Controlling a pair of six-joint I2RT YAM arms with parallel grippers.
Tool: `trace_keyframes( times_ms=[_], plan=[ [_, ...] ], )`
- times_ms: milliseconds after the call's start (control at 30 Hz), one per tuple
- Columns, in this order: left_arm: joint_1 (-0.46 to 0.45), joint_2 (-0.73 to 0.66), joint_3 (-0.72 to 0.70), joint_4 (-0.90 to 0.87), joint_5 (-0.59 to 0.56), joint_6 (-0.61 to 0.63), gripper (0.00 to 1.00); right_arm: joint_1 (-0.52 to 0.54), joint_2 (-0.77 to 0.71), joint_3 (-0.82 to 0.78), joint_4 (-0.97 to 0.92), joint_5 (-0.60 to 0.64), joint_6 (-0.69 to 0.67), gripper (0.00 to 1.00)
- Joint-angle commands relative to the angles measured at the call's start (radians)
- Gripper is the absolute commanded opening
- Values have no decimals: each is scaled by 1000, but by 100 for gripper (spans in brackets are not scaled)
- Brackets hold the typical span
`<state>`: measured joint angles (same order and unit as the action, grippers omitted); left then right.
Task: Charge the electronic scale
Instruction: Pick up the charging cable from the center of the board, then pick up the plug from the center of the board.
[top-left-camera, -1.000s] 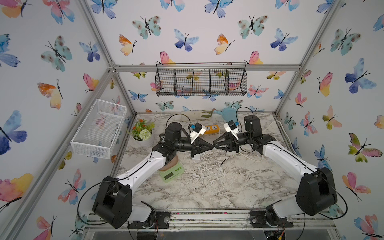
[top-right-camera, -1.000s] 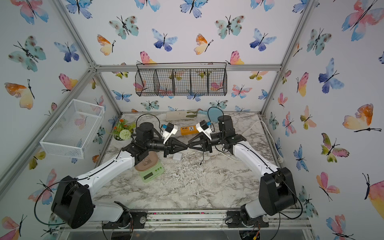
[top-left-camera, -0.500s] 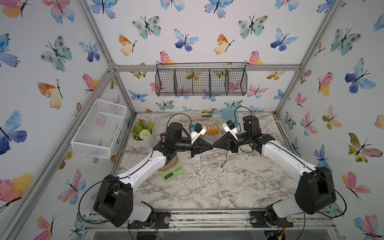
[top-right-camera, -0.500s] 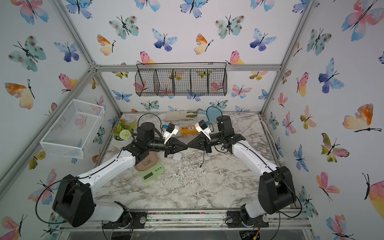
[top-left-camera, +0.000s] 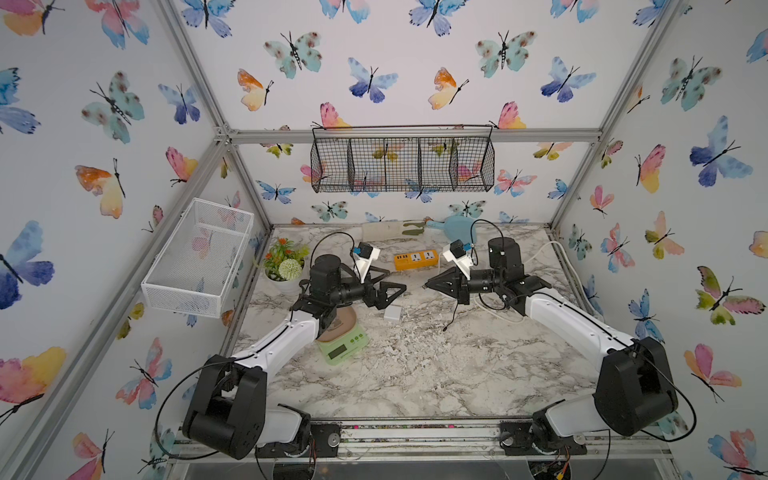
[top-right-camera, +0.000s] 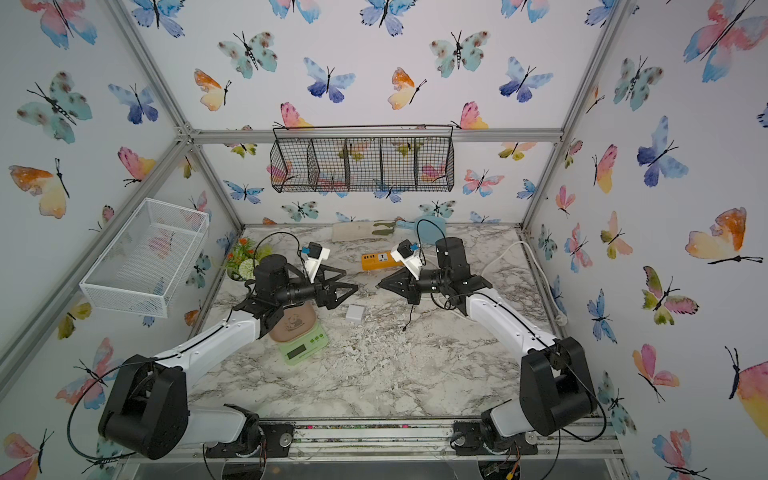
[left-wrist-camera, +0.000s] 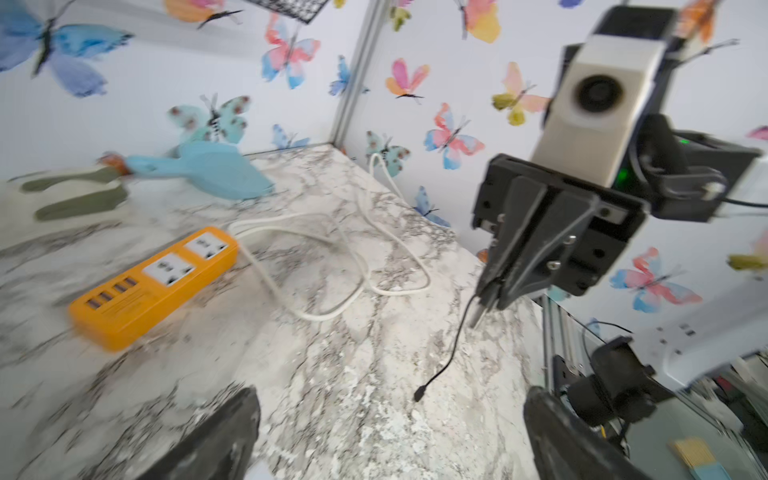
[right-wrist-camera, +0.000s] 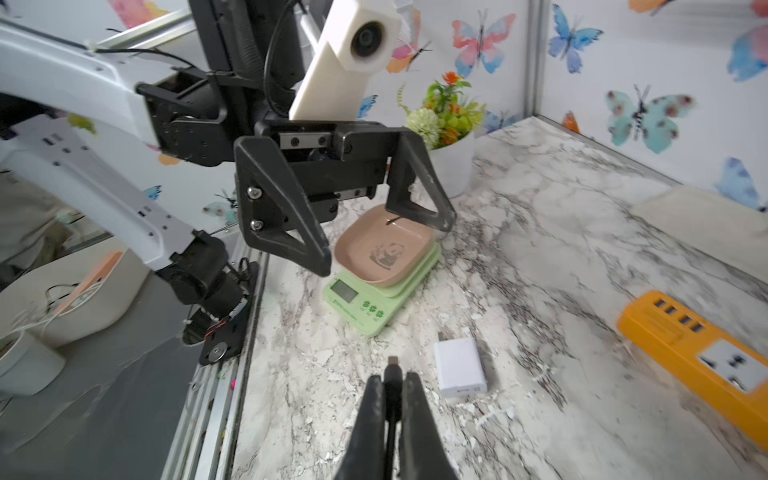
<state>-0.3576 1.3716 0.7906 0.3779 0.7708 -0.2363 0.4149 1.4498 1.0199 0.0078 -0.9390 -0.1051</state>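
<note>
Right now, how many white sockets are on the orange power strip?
2. Both are on top of the orange power strip: one socket beside the USB ports, the other socket past it, at the opposite end. Both are empty; none seems hidden.

Your pale-green electronic scale (right-wrist-camera: 374, 309), its platter (right-wrist-camera: 384, 249) pinkish-tan with a dark panda drawing, orange power strip (left-wrist-camera: 153, 286) with white sockets, white charger block (right-wrist-camera: 459, 368), black cable (right-wrist-camera: 393, 372), your table (top-left-camera: 415, 374) white marble veined grey, walls (top-left-camera: 415, 54) pale with watercolour butterflies
</note>
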Motion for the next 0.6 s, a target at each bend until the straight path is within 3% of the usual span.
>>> trace_keyframes(
  times_ms=[0, 133, 333, 567],
  plan=[
    [-8, 85, 11, -22, -136, -47, 99, -17, -45, -47, 111, 176, 139, 2],
    [-16, 233, 68, -78, -180, -65, 99, -19, -88, -123, 181, 234, 224, 2],
    [-53, 471, 270, -322, -197, 24, 98, -28, -142, -202, 198, 298, 288, 2],
    [-75, 536, 310, -356, -214, 44, 98, -47, -169, -247, 193, 319, 336, 2]
  ],
)
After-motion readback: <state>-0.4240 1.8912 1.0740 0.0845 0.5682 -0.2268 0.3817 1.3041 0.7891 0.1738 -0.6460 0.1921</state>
